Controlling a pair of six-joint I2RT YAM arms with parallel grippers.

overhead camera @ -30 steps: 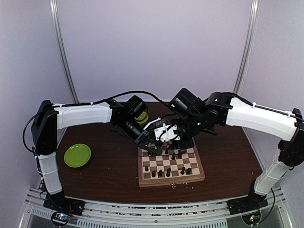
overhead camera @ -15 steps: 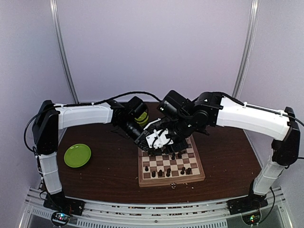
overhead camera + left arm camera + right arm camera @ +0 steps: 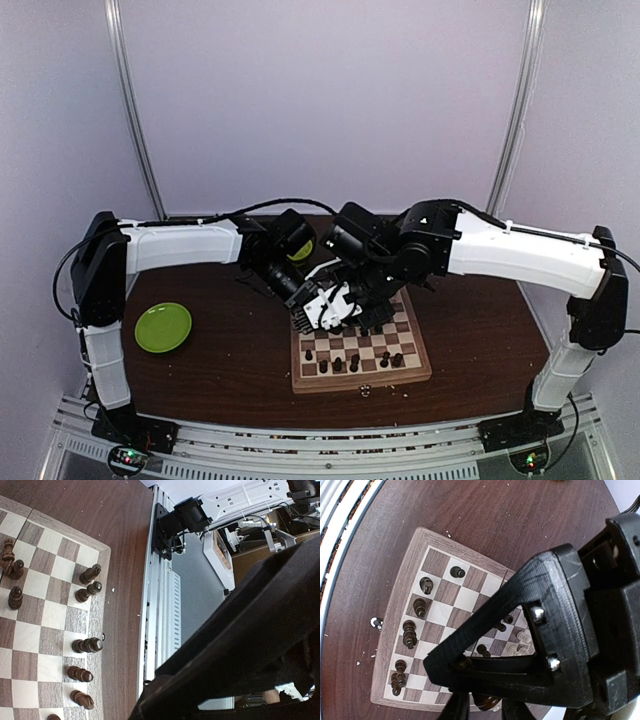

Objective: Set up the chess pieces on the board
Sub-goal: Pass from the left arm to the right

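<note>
The board (image 3: 362,383) lies at the table's middle front, with dark chess pieces (image 3: 337,365) on its near rows. Both grippers meet over its far-left corner. My right gripper (image 3: 322,318) has a dark brown chess piece (image 3: 487,700) between its closing fingers (image 3: 457,711). Below it, more dark pieces (image 3: 411,632) stand along the board's (image 3: 395,615) left column, and cream-white pieces (image 3: 522,639) are near the middle. My left gripper (image 3: 298,305) sits close beside the right one. A dark blurred bulk hides its fingers in the left wrist view, where dark pieces (image 3: 86,645) line the board's rim (image 3: 99,615).
A lime-green plate (image 3: 163,327) lies on the table's left. A lime-green bowl (image 3: 298,248) is partly hidden behind the left arm at the back. Pale crumbs (image 3: 365,392) sit in front of the board. The table's front rail (image 3: 160,605) runs just in front of the board.
The right arm has swung left until its gripper is against the left gripper, and its jaws have narrowed around the dark piece. The left arm has barely shifted.
</note>
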